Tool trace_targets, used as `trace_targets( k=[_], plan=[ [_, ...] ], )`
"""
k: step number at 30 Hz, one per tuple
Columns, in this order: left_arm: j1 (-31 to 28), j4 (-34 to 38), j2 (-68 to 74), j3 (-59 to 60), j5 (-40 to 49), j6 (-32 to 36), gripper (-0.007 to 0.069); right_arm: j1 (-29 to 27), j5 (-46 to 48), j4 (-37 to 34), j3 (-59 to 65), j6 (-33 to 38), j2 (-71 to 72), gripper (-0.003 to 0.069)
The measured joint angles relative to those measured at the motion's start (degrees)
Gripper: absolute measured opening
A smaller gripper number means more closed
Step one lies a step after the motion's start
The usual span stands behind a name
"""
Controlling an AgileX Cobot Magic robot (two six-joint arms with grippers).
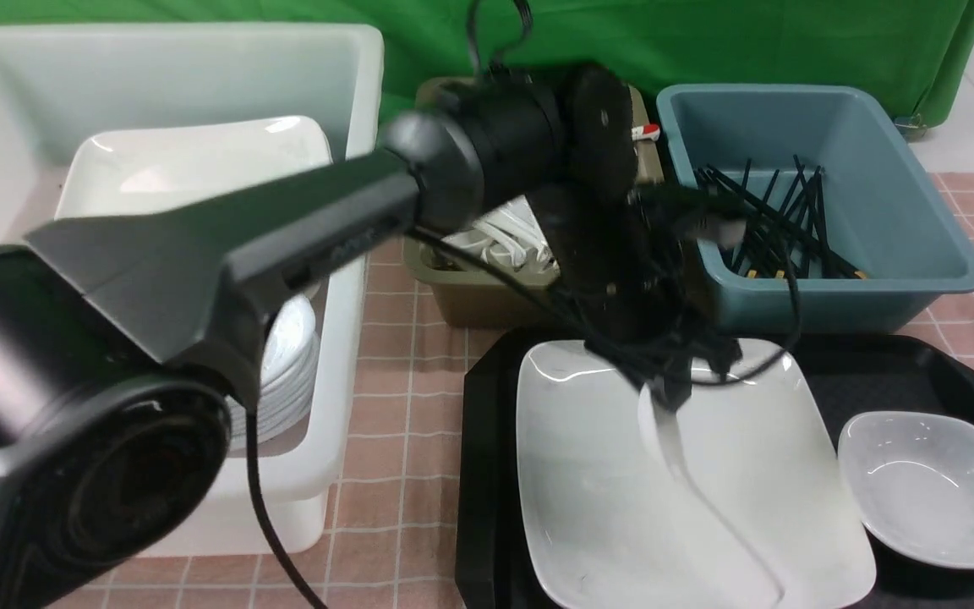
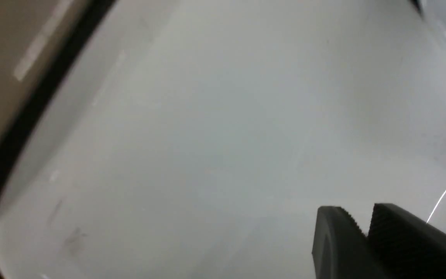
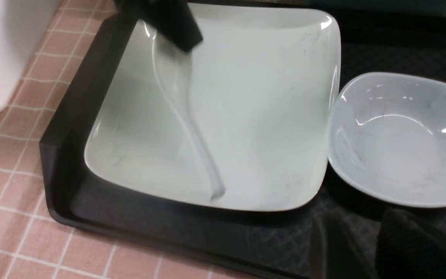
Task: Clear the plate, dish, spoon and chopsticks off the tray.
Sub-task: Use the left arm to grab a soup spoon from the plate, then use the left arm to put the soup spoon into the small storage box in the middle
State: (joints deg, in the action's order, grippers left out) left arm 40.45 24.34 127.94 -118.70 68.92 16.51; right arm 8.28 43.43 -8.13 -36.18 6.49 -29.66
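The black tray [image 1: 487, 474] holds the large white plate [image 1: 588, 474] and, to its right, the small white dish [image 1: 931, 486]. My left gripper [image 1: 673, 391] hangs over the plate's far half, with its jaws nearly together on the wide end of the white spoon [image 1: 664, 440]. The spoon slants down onto the plate and is blurred. The left wrist view shows mostly the plate [image 2: 207, 135] past the gripper [image 2: 362, 211]. My right gripper [image 3: 366, 228] is partly open and empty, over the tray's rim [image 3: 72, 128] beside the dish [image 3: 401, 143]. Black chopsticks [image 1: 779, 220] lie in the blue bin.
A white tub [image 1: 352, 254] at left holds another plate [image 1: 191, 161] and stacked dishes [image 1: 288, 364]. An olive bin [image 1: 470, 296] with white spoons [image 1: 512, 237] and the blue bin [image 1: 918, 254] stand behind the tray. The table has a pink checked cloth [image 1: 402, 406].
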Motion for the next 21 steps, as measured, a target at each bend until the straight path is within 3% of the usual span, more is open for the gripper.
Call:
trace_targets(
  k=[8, 16, 21],
  plan=[
    [-8.50, 0.00, 0.09, -13.68, 0.24, -5.79, 0.0109, 0.00, 0.06, 0.00, 0.00, 0.00, 0.00, 0.0239],
    [-19.89, 0.25, 0.72, -17.79, -16.02, -13.55, 0.0107, 0.00, 0.01, 0.00, 0.00, 0.00, 0.00, 0.0239],
    [-22.35, 0.68, 4.26, -17.81, -17.81, -14.21, 0.0107, 0.00, -0.15, 0.00, 0.05, 0.00, 0.00, 0.0239]
  ],
)
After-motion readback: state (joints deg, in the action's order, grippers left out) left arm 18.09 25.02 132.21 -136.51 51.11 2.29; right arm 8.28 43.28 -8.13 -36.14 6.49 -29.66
